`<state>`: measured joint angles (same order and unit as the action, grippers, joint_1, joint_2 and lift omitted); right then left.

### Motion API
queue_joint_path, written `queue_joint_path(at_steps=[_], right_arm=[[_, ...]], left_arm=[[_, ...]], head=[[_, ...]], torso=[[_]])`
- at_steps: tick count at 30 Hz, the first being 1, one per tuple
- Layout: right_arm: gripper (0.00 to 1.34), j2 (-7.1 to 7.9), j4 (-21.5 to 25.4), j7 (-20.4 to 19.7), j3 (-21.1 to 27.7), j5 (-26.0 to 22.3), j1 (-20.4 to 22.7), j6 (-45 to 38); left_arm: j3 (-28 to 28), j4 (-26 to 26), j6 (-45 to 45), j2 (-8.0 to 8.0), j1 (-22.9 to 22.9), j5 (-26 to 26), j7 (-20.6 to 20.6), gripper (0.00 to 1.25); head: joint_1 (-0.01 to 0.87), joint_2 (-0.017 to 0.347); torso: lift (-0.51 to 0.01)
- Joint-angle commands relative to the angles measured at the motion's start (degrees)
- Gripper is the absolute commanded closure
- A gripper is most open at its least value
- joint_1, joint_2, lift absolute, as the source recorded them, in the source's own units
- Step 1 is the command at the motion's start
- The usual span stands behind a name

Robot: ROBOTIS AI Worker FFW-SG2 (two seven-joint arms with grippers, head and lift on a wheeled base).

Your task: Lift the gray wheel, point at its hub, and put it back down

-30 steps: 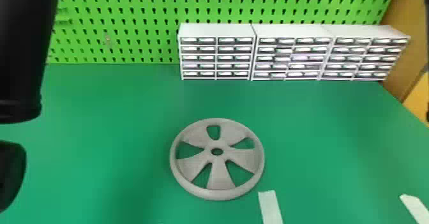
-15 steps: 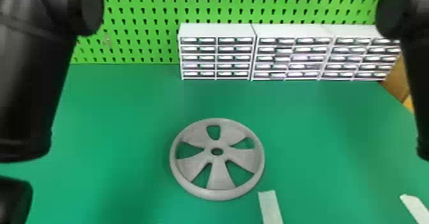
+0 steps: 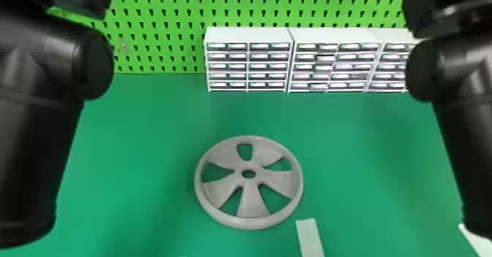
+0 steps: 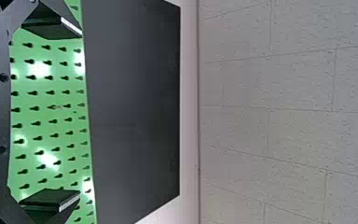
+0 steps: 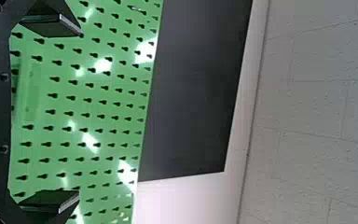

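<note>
The gray wheel [image 3: 252, 203] lies flat on the green table [image 3: 139, 157], between the left arm [image 3: 36, 146] and right arm [image 3: 454, 135] – a bit nearer the left, I think. The left gripper [image 4: 80, 113] and right gripper [image 5: 80, 113] are spread wide – both likely need to go down.

Matt, plastic-looking gray wheel [image 3: 250, 201]; smooth green tabletop [image 3: 146, 146].

No readable text, labels, brands, numbers or signs on anything in view.
</note>
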<state>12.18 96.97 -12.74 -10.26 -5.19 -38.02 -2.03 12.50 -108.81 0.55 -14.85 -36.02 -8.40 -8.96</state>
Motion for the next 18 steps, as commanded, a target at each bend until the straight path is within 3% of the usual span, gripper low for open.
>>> queue_joint_path(at_steps=[1, 9, 18], right_arm=[[0.08, -0.75, 1.0, 0.0, 0.4, -0.4, 3.2, 0.0], [0.08, -0.93, 2.9, 0.0, 0.2, -0.4, 8.2, -0.3], [0.08, -2.95, 4.1, 0.0, 0.2, 0.8, 13.6, -0.4]], left_arm=[[-0.6, -1.8, -1.0, -0.18, 3.1, 0.0, 0.0, 0.08], [-0.6, -5.0, -3.3, -0.70, 8.4, 1.7, 0.0, 0.08], [-2.1, -7.3, -6.4, -0.79, 14.2, 1.1, 0.1, 0.08]], head=[[0.692, 0.048], [0.692, 0.048], [0.692, 0.048]], torso=[[-0.088], [-0.088], [-0.088]])
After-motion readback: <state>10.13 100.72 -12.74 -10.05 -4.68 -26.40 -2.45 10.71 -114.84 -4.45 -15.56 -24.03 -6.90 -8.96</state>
